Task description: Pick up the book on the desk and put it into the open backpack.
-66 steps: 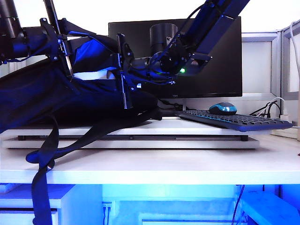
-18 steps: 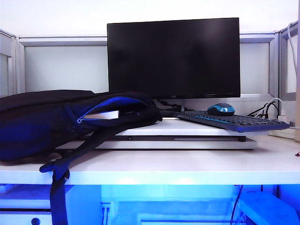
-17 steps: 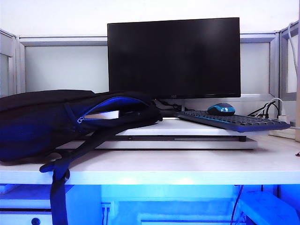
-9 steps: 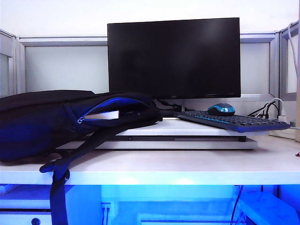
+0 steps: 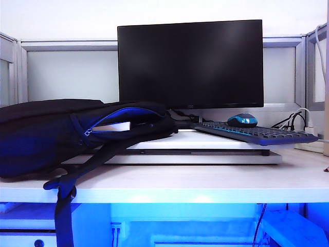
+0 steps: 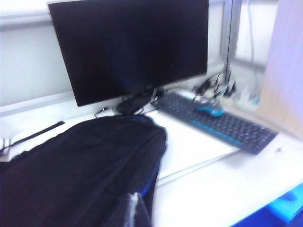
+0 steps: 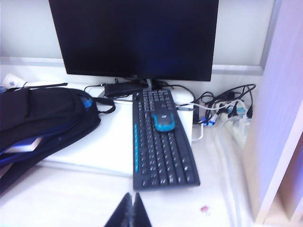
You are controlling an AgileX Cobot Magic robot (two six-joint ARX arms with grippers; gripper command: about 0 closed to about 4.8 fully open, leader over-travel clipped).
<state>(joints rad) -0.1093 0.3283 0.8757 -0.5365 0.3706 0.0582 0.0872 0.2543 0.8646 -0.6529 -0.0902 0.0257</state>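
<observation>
Book (image 5: 114,126) lies inside backpack (image 5: 46,131); left end effector (image 6: 134,208) and right end effector (image 7: 131,208), both pressed together and empty, hang clear above surface (image 5: 205,182); best kept clear.

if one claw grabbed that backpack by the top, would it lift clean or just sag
The backpack would probably sag: its soft fabric slumps flat on the desk. A strap dangling over the edge would likely trail and swing. The book showing in the open mouth might slide out if that end tipped down.
</observation>
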